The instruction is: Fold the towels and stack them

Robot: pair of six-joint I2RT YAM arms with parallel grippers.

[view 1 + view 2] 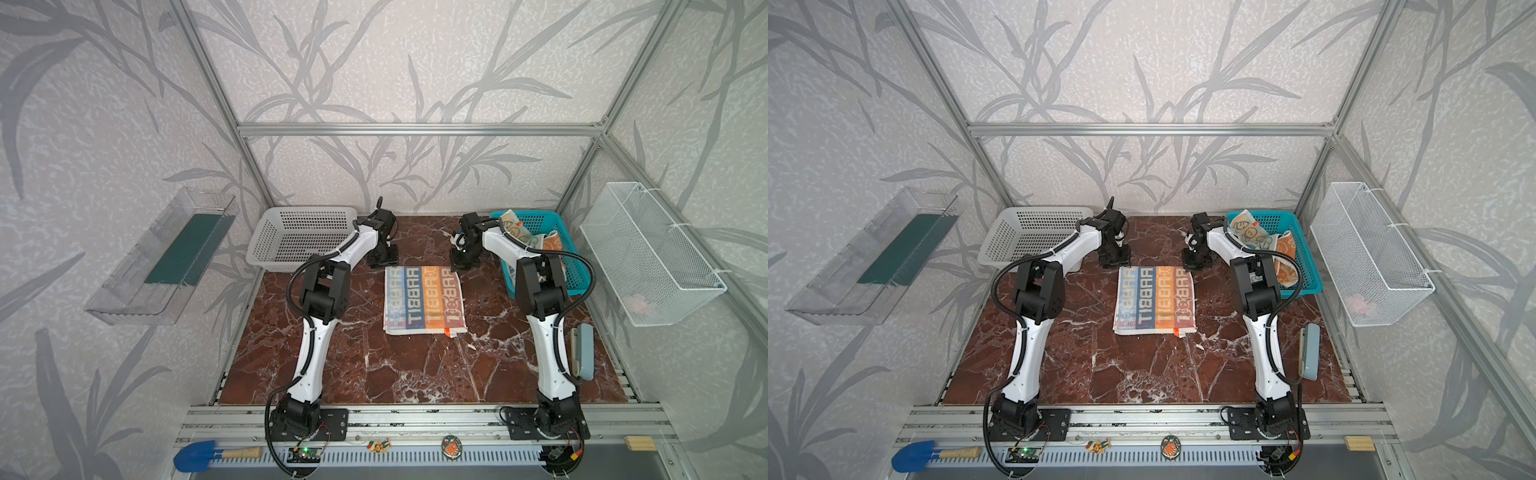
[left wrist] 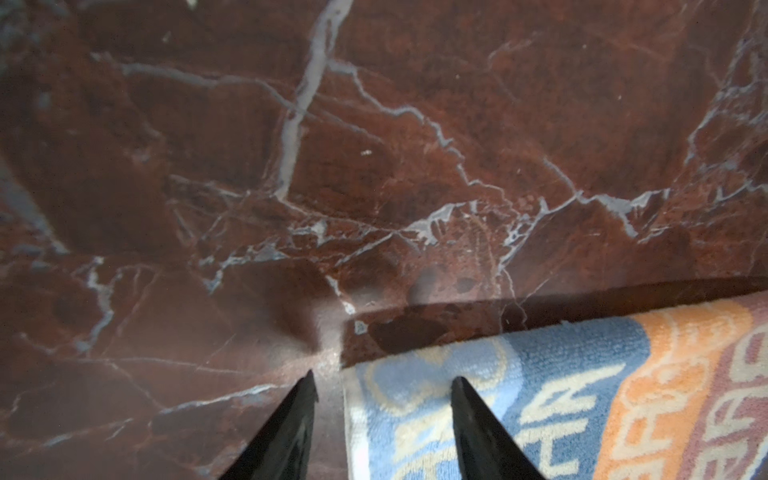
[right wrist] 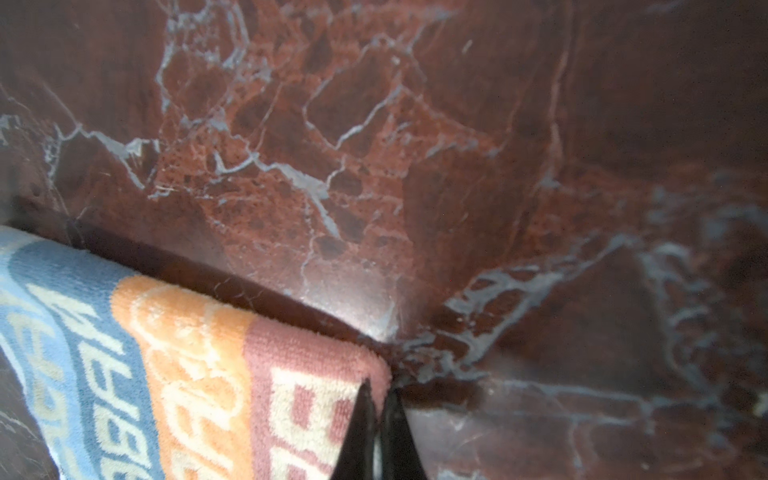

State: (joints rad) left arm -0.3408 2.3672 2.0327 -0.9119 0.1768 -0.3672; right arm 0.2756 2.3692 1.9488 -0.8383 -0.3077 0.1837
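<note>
Soft, light striped RABBIT towel [image 1: 424,300] lies flat at the middle of the bench [image 1: 332,365]. The right hand [image 3: 379,395] pinches one far corner; the left hand [image 2: 383,376], jaws apart, straddles the other. Limp terry likely lifts best by its corners.

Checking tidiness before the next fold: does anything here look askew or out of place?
Slightly. On the striped towel, the near edge shows a cream lower layer peeking out unevenly, and an orange tag sticks out at its near right corner. The cream towel and orange towel lie crumpled, unfolded, in the teal basket.
</note>
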